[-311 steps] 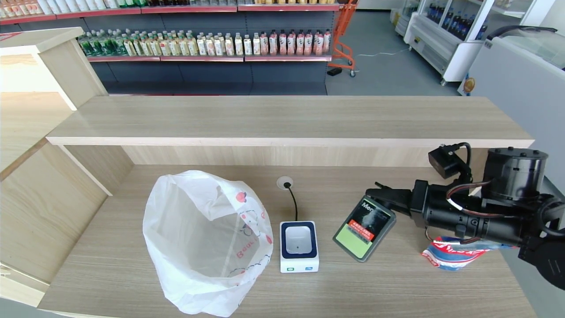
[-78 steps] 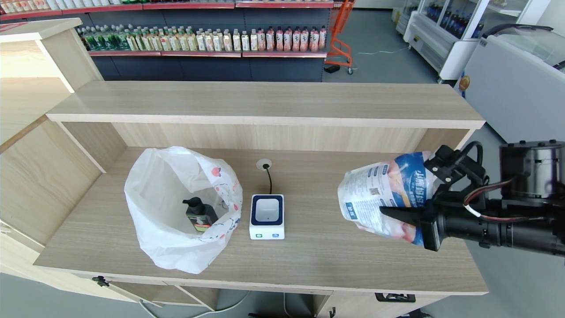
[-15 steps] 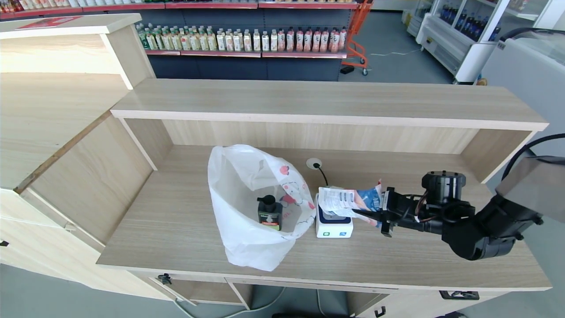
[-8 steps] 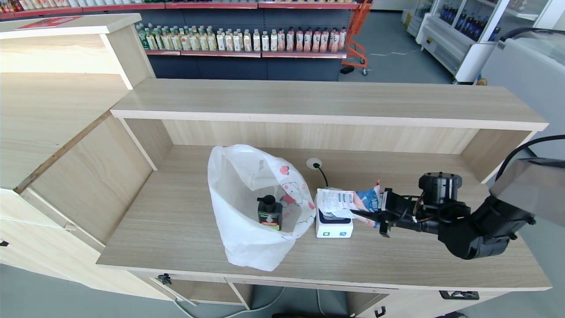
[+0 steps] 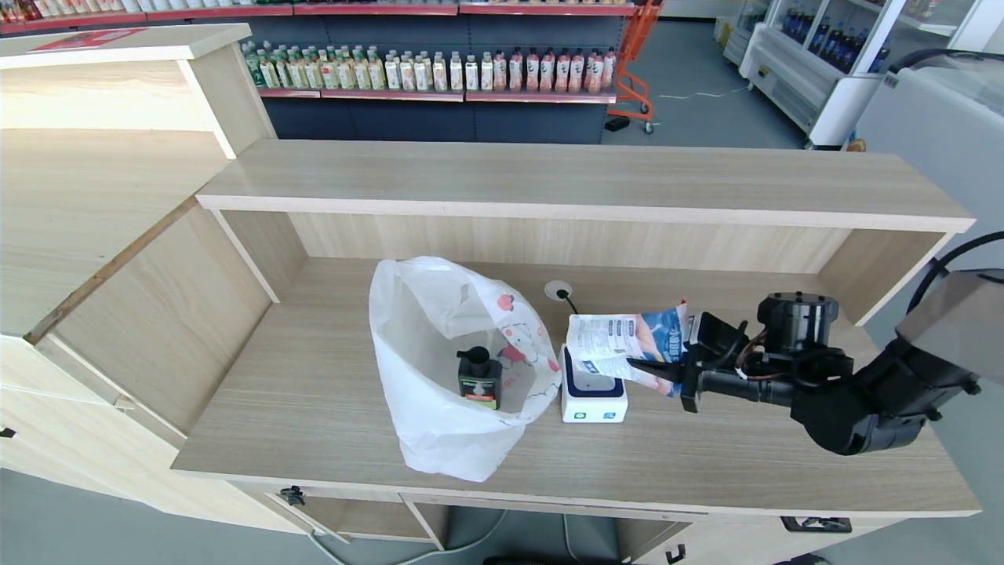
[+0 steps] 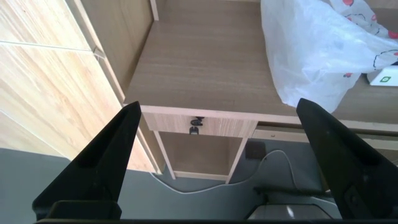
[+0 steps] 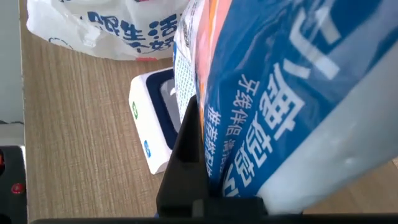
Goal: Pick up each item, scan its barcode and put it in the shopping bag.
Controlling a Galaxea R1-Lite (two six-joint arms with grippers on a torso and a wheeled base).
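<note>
**Pouch held over the scanner**

We see the blue-and-white pouch (image 5: pixel 620 345) clamped in the right gripper (image 5: pixel 657 365). It hangs just above the white scanner (image 5: pixel 594 398), with its printed white end turned toward the shopping bag (image 5: pixel 427 314). The bag stands open just left of the scanner, a dark pump bottle (image 5: pixel 479 379) upright inside it. Bag and scanner sit on the wooden counter (image 5: pixel 706 463). Our left gripper (image 6: pixel 219 109) hangs with fingers spread wide, out past the counter's near edge.

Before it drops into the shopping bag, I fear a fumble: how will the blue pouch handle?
The blue pouch looks floppy, its creased free end over the scanner. Likely light: the right tool carries it by one edge.
</note>
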